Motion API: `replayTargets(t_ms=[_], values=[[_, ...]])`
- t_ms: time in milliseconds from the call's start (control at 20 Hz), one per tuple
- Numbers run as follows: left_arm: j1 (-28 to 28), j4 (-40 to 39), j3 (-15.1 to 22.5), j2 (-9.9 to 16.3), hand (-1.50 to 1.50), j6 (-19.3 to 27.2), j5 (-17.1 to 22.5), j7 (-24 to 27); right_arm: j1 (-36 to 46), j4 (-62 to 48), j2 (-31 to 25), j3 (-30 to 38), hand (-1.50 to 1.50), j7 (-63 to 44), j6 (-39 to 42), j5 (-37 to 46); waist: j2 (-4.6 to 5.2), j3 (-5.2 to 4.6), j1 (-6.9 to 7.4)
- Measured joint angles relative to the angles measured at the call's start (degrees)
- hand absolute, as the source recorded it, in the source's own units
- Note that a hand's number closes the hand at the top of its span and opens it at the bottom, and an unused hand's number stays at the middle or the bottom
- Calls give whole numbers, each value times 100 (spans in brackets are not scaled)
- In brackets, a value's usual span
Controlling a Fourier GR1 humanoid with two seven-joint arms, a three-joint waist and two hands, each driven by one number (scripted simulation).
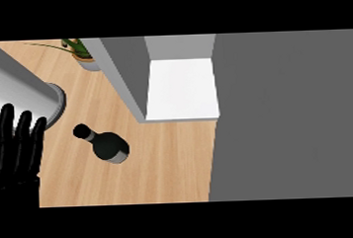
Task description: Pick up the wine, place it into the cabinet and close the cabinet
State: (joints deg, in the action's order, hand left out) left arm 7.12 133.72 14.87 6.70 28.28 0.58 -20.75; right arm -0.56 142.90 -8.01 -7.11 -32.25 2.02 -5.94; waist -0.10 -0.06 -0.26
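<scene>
No readable text in view.
Wine bottle [107, 144], near 8 o'clock of center on the tabletop [166, 161], shows a plain grey band only: no lettering, brand or number. Cabinet [180, 86] at 12 o'clock is unmarked.

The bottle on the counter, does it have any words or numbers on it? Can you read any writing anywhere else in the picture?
No text can be read anywhere.
Wine bottle: dark, with a grey band near its base; no label or letters show.
Cabinet: plain white inside, grey door, no signs.
Plant pot, counter and left hand: no markings.
</scene>
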Motion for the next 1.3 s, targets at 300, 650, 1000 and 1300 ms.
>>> replayTargets(t_ms=[300,650,1000,1300], values=[[244,-547,-386,-18,-150,-493,628,509,95,13,27,13,-150,-80,13,35,0,2,4],[227,-1547,-782,-120,-150,-1023,1112,1240,335,3,34,91,-150,-285,11,51,4,2,1],[336,-2345,-1126,-227,-150,-1339,1241,2075,272,11,43,252,-150,-282,131,33,2,4,0],[305,-3037,-1367,-264,-150,-1643,1373,2600,339,22,147,31,-150,-389,75,81,1,3,2]])
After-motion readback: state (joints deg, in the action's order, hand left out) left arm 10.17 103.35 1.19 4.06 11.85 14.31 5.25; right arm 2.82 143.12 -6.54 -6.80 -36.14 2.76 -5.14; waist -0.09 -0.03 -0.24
